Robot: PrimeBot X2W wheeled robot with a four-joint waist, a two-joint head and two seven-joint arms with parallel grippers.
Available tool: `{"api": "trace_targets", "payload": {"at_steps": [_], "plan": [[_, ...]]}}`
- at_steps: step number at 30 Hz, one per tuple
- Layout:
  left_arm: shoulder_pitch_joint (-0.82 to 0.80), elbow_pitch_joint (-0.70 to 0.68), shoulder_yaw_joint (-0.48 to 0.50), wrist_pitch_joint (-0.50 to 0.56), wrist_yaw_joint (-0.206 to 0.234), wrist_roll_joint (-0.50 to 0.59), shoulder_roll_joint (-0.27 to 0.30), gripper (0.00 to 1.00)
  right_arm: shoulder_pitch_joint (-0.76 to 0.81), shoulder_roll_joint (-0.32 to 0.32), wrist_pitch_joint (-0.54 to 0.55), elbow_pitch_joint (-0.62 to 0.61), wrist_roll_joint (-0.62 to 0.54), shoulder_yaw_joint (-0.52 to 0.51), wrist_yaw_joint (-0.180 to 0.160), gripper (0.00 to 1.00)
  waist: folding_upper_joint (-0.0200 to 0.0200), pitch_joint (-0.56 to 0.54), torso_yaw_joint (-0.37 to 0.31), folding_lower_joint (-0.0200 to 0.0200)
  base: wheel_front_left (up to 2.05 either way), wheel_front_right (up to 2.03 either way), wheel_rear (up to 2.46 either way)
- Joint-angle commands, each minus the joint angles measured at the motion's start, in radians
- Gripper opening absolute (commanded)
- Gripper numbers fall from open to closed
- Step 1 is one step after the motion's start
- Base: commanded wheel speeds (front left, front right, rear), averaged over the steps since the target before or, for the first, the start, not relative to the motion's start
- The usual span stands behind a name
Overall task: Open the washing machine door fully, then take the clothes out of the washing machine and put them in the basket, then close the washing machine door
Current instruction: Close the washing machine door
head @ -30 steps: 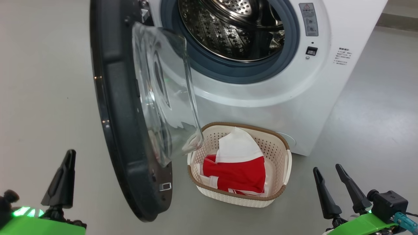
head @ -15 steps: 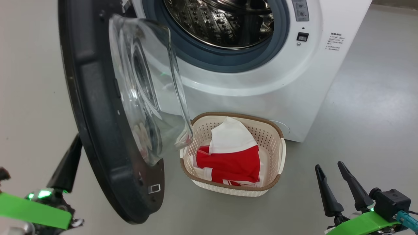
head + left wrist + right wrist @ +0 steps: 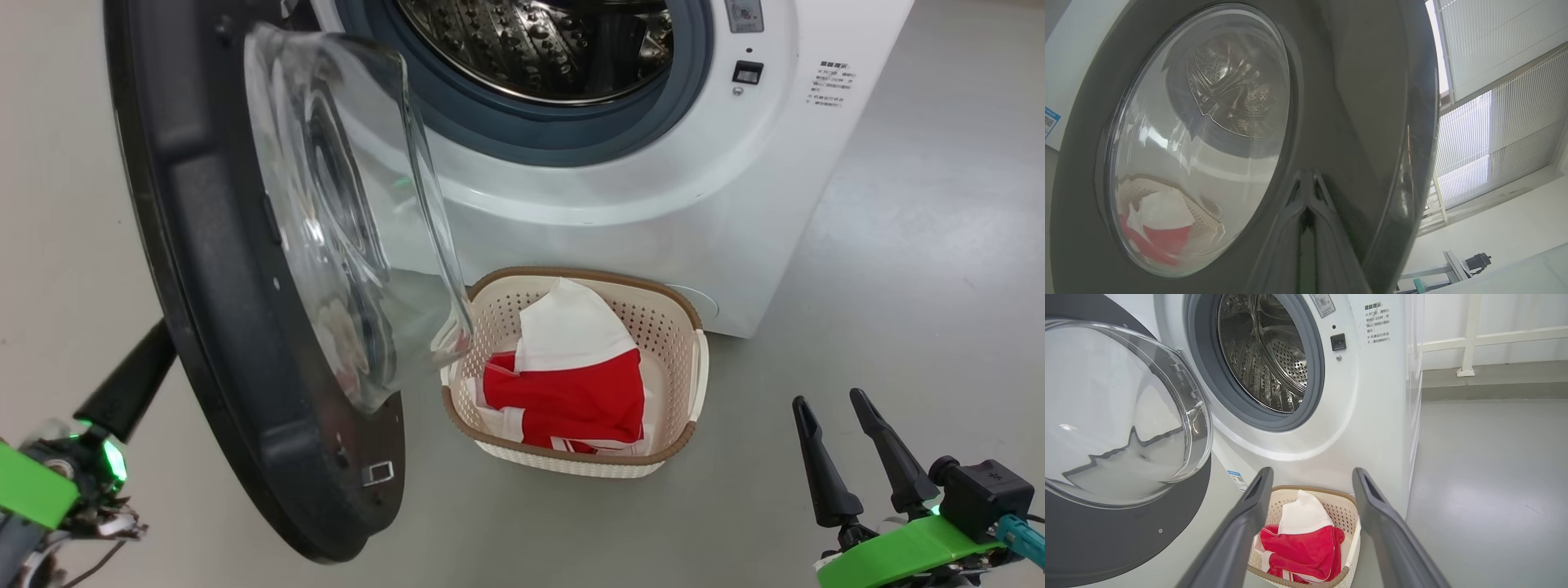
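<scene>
Head view: the left pincer (image 3: 135, 371) sits low at the lower left with its fingers slanting up towards the washing machine door (image 3: 212, 269), and their tips pass out of sight behind the door's black rim. The door stands swung out, edge-on to the washing machine (image 3: 653, 196), with its glass bowl (image 3: 343, 229) bulging away from this pincer, towards the basket (image 3: 571, 276). The basket stands on the floor beyond the door and holds the red and white clothes (image 3: 571, 392). The part of the drum (image 3: 539, 41) that shows looks empty, so closing the door is probably what is left. The right pincer (image 3: 829, 404) is low at the lower right, fingers up, well apart from the door.

Left wrist view: the fingers are pressed together on nothing. Straight ahead of their tips is the door's glossy outer face (they meet their own reflection there, so I judge them touching or nearly so). The window lies to their left. A push would go forward, along the fingers, so the left arm is the nearer one.

Right wrist view: the fingers are spread wide and empty. The basket and clothes lie ahead and below, between them, with the drum opening ahead and above.
</scene>
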Motion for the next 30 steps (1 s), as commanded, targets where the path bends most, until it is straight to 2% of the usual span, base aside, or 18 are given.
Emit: {"api": "trace_targets", "payload": {"at_steps": [1,4,14,22,30], "plan": [[-0.059,-0.020,0.059,0.020,-0.006,-0.012,0.027,0.00,-0.041,-0.008,-0.006,-0.025,-0.005,0.024,0.007,1.00,0.0000,0.002,-0.002,0.0000,0.00,0.00,0.00],[-0.068,-0.013,0.124,0.133,-0.006,-0.040,-0.007,0.00,-0.044,-0.008,-0.006,-0.026,-0.004,0.022,0.007,1.00,0.0000,0.007,-0.006,0.0000,0.00,0.00,0.00],[-0.120,0.024,0.232,0.390,-0.006,0.032,-0.111,0.00,-0.063,0.001,-0.006,-0.027,-0.004,0.018,0.007,1.00,0.0000,0.026,-0.027,0.0000,0.00,0.00,0.00],[-0.161,0.044,0.277,0.494,-0.006,0.098,-0.171,0.00,-0.075,0.008,-0.006,-0.031,-0.003,0.012,0.007,1.00,0.0000,0.044,-0.061,0.0000,0.00,0.00,0.00],[-0.220,0.063,0.268,0.553,-0.006,0.160,-0.206,0.00,-0.094,0.018,-0.006,-0.032,-0.004,0.013,0.007,1.00,0.0000,0.062,-0.100,0.0000,0.00,0.00,0.00]]}}
